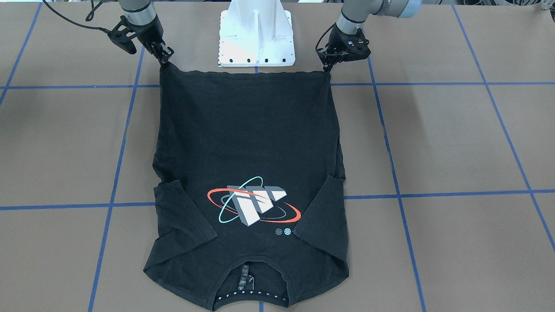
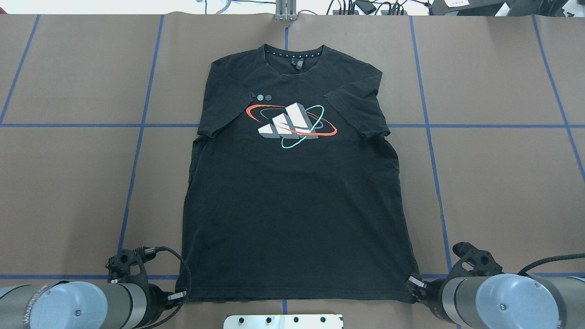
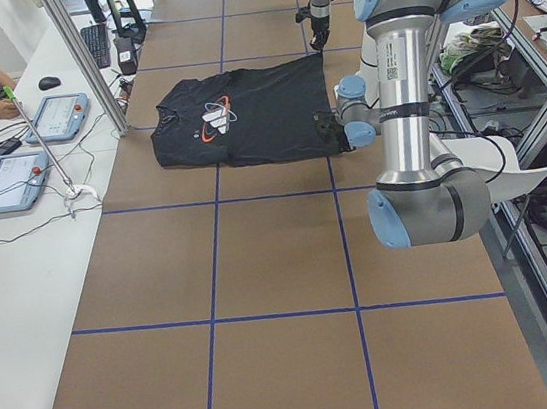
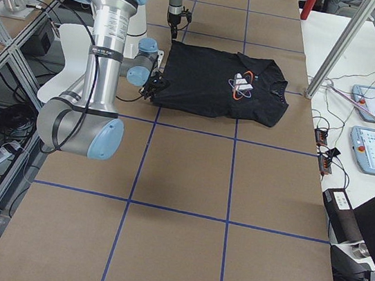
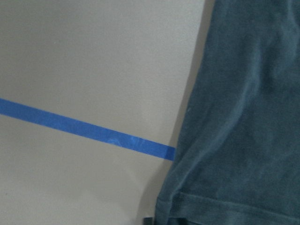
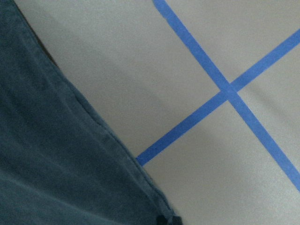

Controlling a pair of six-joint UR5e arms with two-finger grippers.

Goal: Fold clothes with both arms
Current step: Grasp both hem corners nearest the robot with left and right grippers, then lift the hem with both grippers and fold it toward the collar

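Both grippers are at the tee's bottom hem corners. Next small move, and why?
Probably raise both corners together a little, then begin carrying them toward the collar. The left gripper and right gripper each seem pinched on a hem corner of the black T-shirt, which lies flat, logo up, with no fold made yet.

left arm (image 2: 68, 306), right arm (image 2: 502, 297): cut by overhead's bottom edge | jaws at T-shirt (image 2: 292, 205) hem: barely in wrist views
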